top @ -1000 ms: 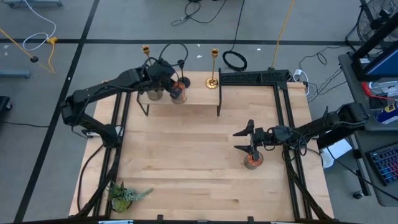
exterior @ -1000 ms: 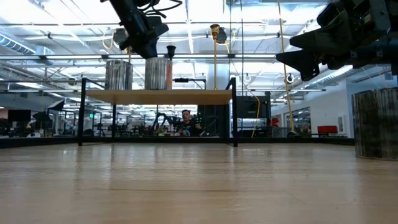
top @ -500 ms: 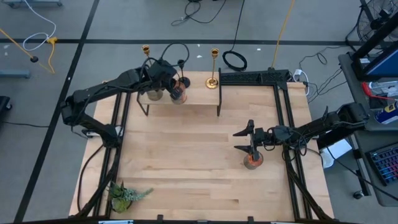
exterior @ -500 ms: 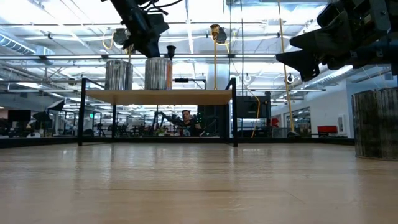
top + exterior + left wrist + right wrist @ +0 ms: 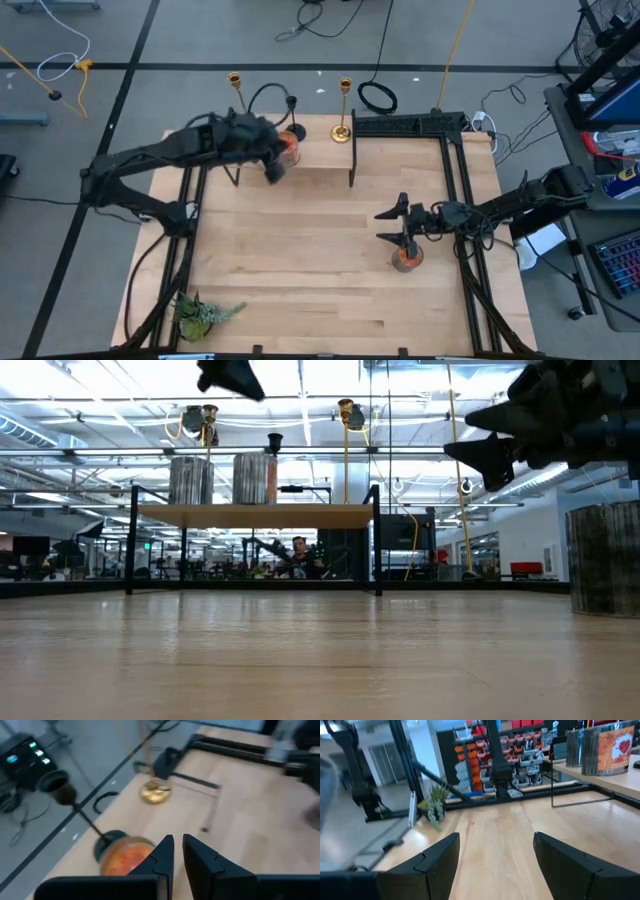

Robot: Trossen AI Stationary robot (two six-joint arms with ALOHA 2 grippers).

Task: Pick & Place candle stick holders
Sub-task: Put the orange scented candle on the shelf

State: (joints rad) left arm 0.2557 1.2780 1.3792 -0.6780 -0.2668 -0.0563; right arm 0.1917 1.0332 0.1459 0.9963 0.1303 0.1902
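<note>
Three candle stick holders stand by their round bases on the raised wooden shelf (image 5: 310, 152) at the table's far side. These are a gold one (image 5: 234, 80) at the left, a shorter black one (image 5: 292, 102) in the middle and a gold one (image 5: 344, 108) at the right. The black one (image 5: 75, 807) stands beside an orange can (image 5: 125, 861). My left gripper (image 5: 272, 170) (image 5: 178, 842) is shut and empty, just in front of the shelf and high above the table. My right gripper (image 5: 392, 226) (image 5: 495, 850) is open and empty, over a can (image 5: 404, 260) at the table's right.
Two metal cans (image 5: 190, 480) (image 5: 255, 478) stand on the shelf in front of the left gold holder and the black one. A small green plant (image 5: 200, 313) lies at the near left corner. A black frame (image 5: 410, 125) runs along the table's far right. The middle of the table is bare wood.
My left gripper has drawn back from the black holder on the shelf, toward the table's near edge and upward. All three holders stand where they did.
</note>
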